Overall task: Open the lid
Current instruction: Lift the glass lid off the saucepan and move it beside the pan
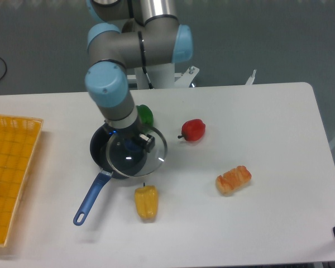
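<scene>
The lid is round clear glass with a metal rim, and its blue knob shows between my fingers. My gripper comes down from above and is shut on the knob. The lid sits shifted to the right of the dark blue saucepan, overlapping its right half and overhanging its right side. It looks slightly raised and tilted. The saucepan's long blue handle points to the front left. The arm hides the pan's back rim.
A green pepper lies just behind the pan. A red pepper is to the right, a yellow pepper in front, a bread roll further right. An orange basket stands at the left edge.
</scene>
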Available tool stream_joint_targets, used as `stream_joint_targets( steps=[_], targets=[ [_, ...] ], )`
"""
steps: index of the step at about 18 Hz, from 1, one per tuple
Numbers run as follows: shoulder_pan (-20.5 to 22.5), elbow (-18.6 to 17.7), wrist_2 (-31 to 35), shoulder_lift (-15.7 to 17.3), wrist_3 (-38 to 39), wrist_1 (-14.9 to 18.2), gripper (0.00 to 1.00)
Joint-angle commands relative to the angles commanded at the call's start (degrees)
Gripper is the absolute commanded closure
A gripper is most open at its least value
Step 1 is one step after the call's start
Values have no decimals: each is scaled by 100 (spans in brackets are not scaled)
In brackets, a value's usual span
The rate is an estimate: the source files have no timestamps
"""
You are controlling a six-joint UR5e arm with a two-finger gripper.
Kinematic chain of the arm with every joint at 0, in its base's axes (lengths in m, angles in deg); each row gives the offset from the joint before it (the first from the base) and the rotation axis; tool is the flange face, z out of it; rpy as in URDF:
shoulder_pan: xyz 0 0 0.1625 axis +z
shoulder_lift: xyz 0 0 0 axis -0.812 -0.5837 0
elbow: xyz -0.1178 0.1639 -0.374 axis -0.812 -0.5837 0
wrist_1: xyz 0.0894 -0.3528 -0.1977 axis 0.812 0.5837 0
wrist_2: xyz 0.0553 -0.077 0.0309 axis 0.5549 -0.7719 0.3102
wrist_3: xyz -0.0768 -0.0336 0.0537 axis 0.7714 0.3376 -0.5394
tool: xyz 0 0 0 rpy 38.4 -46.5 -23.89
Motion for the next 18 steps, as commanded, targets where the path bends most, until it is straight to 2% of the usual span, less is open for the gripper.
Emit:
stream_joint_targets(
  steps=[8,18],
  targets=[
    [361,97,0,-9,-247,-9,40],
    [414,123,0,-9,-344,-9,40]
  ],
)
